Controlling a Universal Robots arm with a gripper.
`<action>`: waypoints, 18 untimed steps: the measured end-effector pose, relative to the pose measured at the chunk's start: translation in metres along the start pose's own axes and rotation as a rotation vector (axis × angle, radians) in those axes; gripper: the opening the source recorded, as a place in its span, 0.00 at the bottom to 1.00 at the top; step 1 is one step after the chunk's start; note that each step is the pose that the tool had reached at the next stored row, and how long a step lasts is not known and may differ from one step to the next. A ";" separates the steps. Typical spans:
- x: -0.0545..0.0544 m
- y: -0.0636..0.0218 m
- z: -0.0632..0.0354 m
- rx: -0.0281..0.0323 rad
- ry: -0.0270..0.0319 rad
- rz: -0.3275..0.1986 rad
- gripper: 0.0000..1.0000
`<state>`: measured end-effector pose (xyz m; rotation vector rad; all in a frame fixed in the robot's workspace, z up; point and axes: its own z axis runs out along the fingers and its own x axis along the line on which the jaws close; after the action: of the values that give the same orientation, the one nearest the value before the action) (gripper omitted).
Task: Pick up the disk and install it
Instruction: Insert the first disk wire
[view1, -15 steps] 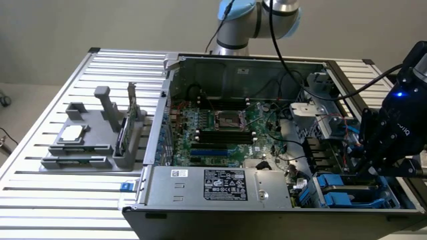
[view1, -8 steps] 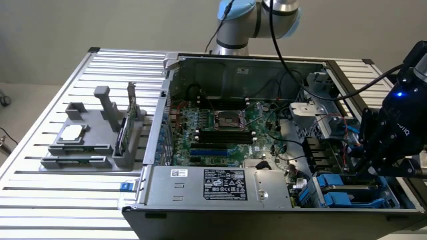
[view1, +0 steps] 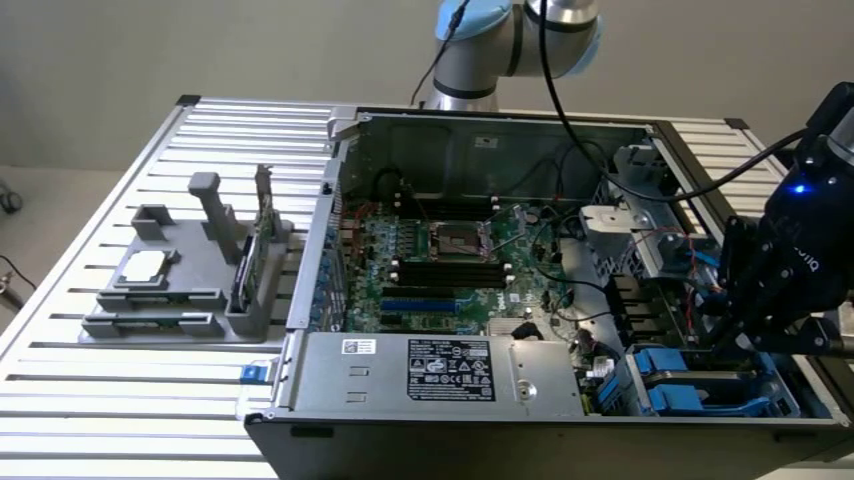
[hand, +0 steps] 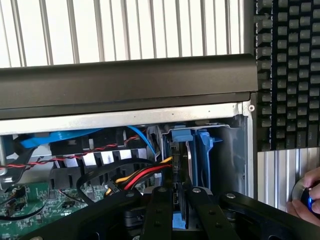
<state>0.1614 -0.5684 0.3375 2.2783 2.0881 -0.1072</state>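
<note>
Where bay opens, disk (hand: 179, 160) inside

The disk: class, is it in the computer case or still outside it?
In. In the wrist view the disk stands on edge between the jaws, down among the blue carriers inside the computer case. Whether it is fully seated cannot be told.

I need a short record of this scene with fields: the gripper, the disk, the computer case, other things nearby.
gripper: lowered into the open case, fingers closed on the disk
disk: held on edge between the fingers, above the blue drive bay
computer case: lying open on the slatted table, green mainboard visible
other things: grey holder on the exterior view's left; a person's hand beside the case
</note>
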 end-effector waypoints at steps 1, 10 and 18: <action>0.000 0.0000 -0.0003 0.0001 0.0005 0.000 0.17; 0.000 -0.0001 -0.0045 0.0004 0.0005 -0.003 0.17; -0.001 -0.0010 -0.0045 -0.0022 0.0001 -0.040 0.17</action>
<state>0.1604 -0.5687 0.3420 2.2363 2.1328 -0.1062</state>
